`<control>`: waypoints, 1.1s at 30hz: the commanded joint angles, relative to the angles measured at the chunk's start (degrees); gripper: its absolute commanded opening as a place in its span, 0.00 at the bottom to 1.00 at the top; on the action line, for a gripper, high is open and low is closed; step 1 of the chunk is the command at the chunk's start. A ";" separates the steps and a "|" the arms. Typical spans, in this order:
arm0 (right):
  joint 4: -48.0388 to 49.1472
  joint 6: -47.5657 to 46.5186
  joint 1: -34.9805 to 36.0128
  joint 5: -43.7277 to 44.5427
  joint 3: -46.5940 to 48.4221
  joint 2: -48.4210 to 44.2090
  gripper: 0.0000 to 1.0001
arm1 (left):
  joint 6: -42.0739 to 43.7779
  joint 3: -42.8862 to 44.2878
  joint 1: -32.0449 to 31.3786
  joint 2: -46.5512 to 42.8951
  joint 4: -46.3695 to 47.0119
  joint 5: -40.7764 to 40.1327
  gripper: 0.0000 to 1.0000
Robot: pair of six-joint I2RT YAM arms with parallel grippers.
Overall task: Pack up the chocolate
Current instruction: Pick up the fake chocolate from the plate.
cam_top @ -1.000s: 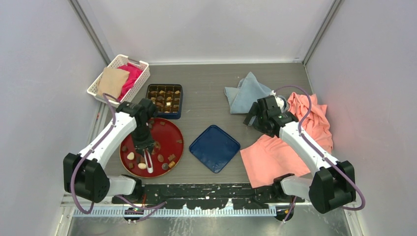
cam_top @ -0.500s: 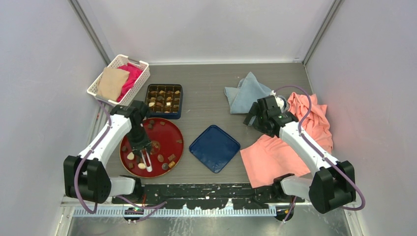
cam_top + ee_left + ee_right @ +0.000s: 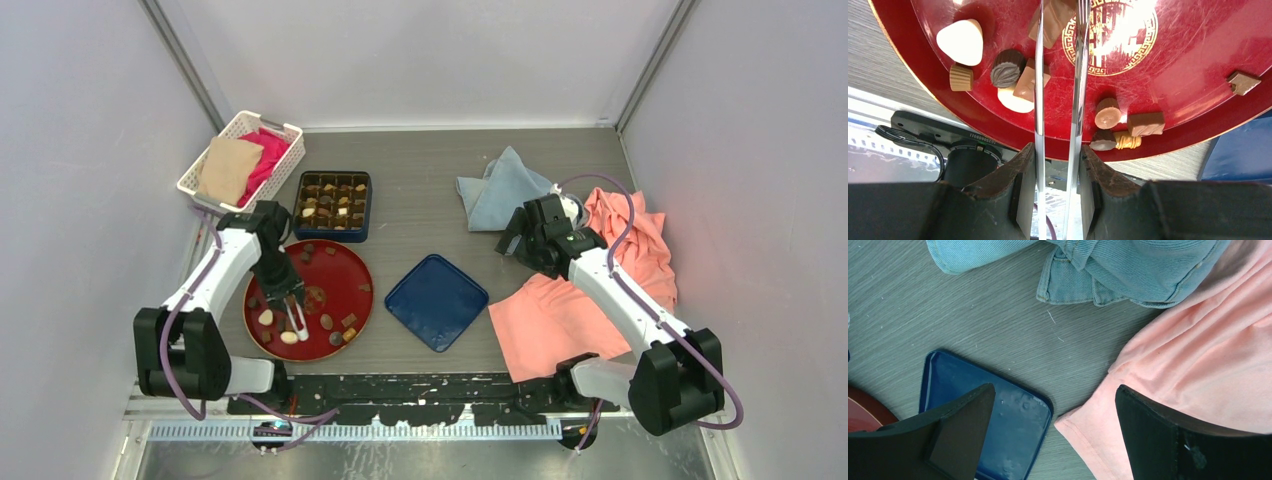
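I find the left gripper (image 3: pixel 1058 150) clamped on the metal tongs (image 3: pixel 1079 100), its fingers pressing both blades, above the red plate (image 3: pixel 1198 60). The chocolate (image 3: pixel 1107 113) lies loose on that plate in brown, tan and cream pieces. More sits in the dark box (image 3: pixel 334 239) just beyond it. The right gripper (image 3: pixel 1054 390) hangs with jaws wide, holding nothing, above bare table between the blue lid (image 3: pixel 998 425) and the denim cloth (image 3: pixel 1198 365).

Left wrist view: the tongs (image 3: pixel 1039 100) run off the top edge, so you cannot see their tips; the red plate (image 3: pixel 1198 75) is cropped at top and right. Top view: the chocolate (image 3: pixel 334 203) in the blue box (image 3: pixel 366 205) is small, but you can tell the pieces apart.
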 commanded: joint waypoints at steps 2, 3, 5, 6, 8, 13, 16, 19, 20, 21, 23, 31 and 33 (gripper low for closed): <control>0.67 0.40 0.19 1.43 2.40 -1.78 0.96 | -0.26 -0.62 1.90 0.53 2.11 2.66 0.36; 0.75 0.40 0.20 1.43 2.40 -1.74 0.96 | -0.44 -1.06 2.14 0.88 2.36 2.82 0.37; 0.72 0.47 0.15 1.45 2.41 -1.63 0.96 | -0.07 -1.48 2.87 1.54 2.79 3.71 0.38; 0.76 0.49 0.14 1.45 2.41 -1.56 0.96 | -0.04 -1.49 3.17 1.86 2.91 3.94 0.38; 0.72 0.51 0.13 1.45 2.45 -1.38 0.96 | 0.22 -1.42 3.61 2.28 3.21 4.27 0.38; 0.91 0.66 0.14 1.53 2.36 -1.17 0.96 | 0.96 -0.74 5.62 3.15 3.56 4.90 0.38; 1.07 0.64 0.15 1.54 2.53 -0.88 0.96 | 1.26 0.15 6.79 3.97 3.91 5.06 0.38; 1.05 0.67 0.18 1.45 2.82 -0.66 0.96 | 1.69 1.27 6.97 5.10 3.86 5.18 0.38; 1.07 0.66 0.12 1.49 2.84 -0.73 0.96 | 1.99 1.62 7.04 5.48 3.72 5.09 0.38; 1.07 0.67 0.14 1.52 2.91 -0.72 0.96 | 2.18 1.91 7.11 5.82 3.67 5.08 0.39; 0.98 0.67 0.14 1.67 2.93 -0.73 0.96 | 2.61 2.44 7.30 6.24 3.62 5.23 0.39; 0.98 0.66 0.20 1.60 3.02 -0.81 0.96 | 3.76 4.15 8.31 7.64 3.34 4.96 0.41; 0.98 0.66 0.20 1.65 3.02 -0.90 0.96 | 4.15 4.30 8.71 7.85 3.24 4.70 0.42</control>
